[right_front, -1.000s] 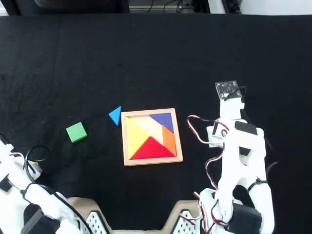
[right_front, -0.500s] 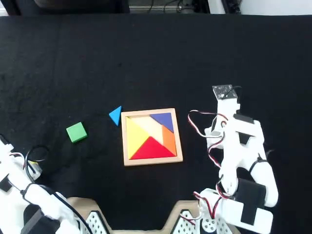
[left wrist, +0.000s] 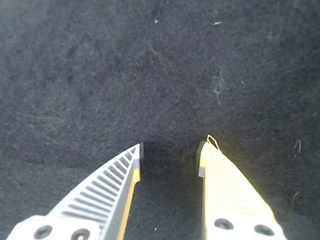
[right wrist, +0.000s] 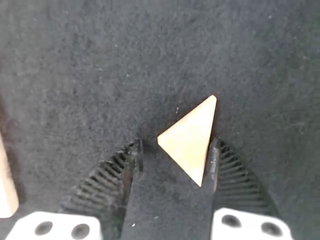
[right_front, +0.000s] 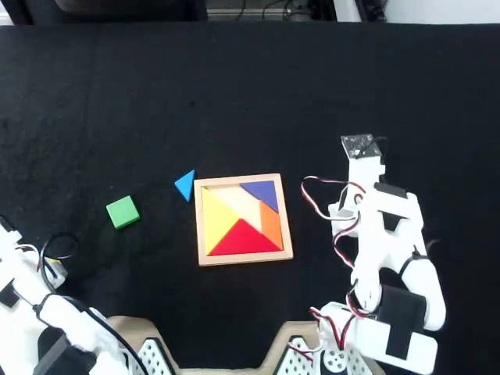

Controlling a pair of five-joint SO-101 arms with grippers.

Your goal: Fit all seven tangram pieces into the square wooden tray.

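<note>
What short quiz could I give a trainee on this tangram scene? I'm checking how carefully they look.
1. True or false: the green square lies inside the tray.
2. What lies between the fingers of the right gripper? A) red triangle B) pale triangle C) blue square
3. Is the left gripper open or shut?
Key: 1 false; 2 B; 3 open.

Its arm seemingly folded back, the left gripper [left wrist: 170,152] gapes; the right gripper [right wrist: 175,150], arm outstretched, stands parted.
</note>
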